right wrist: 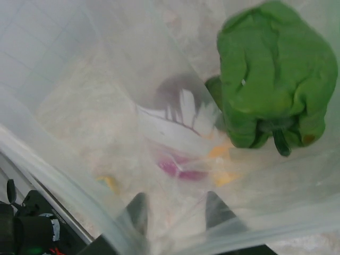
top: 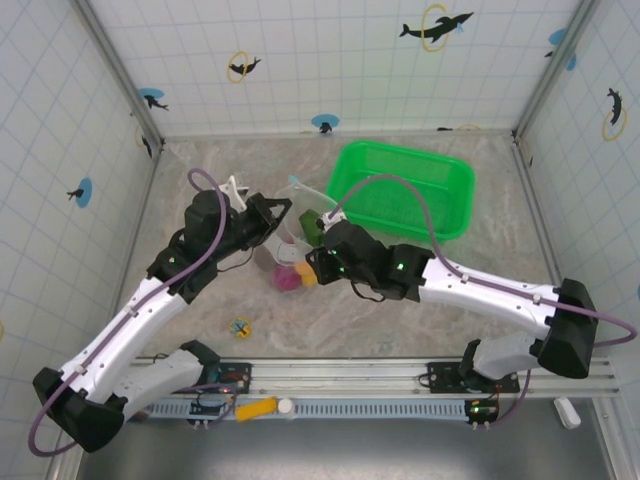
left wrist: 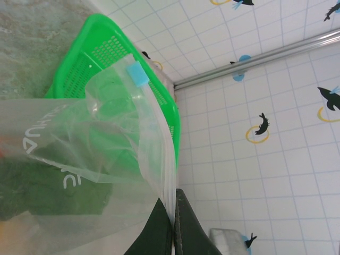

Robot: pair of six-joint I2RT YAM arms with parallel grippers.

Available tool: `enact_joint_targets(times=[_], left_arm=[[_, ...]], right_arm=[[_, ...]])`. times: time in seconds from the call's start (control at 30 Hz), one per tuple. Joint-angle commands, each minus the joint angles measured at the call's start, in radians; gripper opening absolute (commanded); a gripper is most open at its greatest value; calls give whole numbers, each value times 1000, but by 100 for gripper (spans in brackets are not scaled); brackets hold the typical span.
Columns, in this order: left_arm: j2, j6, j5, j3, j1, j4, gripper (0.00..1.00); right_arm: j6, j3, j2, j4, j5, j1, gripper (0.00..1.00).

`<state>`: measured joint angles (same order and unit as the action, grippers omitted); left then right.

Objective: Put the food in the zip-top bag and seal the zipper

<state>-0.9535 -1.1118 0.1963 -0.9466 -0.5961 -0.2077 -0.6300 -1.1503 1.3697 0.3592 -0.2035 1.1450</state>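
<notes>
The clear zip-top bag stands between both arms at the table's middle. My left gripper is shut on the zipper strip at the bag's rim, holding it up; a blue slider tab sits further along the strip. My right gripper is open, and its fingers show blurred through the bag's film with nothing held between them. A green toy pepper lies in the bag just beyond them. Magenta and yellow pieces lie lower down. From above, purple food and orange food show at the bag's bottom.
A green mesh basket stands at the back right, close behind the bag. A small yellow-and-blue item lies on the table near the front. A white object sits behind the left gripper. Tiled walls enclose the table.
</notes>
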Motion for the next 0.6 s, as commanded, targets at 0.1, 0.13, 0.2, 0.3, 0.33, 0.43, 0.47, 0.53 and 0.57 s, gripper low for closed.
enact_joint_targets(times=[0.1,0.13,0.2,0.3,0.33,0.43,0.47,0.53,0.57], left_arm=[[10,3,-23,11,-8,27,0],[8,3,-21,9,-9,26,0],[6,4,-17,9,-9,25,0],[6,3,-11,7,-8,30,0],[8,2,-11,9,-8,31,0],[17,5,-13,9,-8,30,0],[20,6,-15,11,-8,30,0],[29,7,-18,15,-8,29,0],[31,8,-18,14,-10,29,0]], right_arm=[[49,-87,15,11,48,0,33],[52,-87,14,6,54,-1,34],[50,-99,19,14,59,-8,35],[47,-111,33,25,67,-21,33],[46,-111,36,23,70,-21,33],[49,-99,44,23,67,-23,28],[50,-96,45,22,65,-25,24],[56,-88,45,24,58,-34,13],[67,-90,45,31,52,-36,10]])
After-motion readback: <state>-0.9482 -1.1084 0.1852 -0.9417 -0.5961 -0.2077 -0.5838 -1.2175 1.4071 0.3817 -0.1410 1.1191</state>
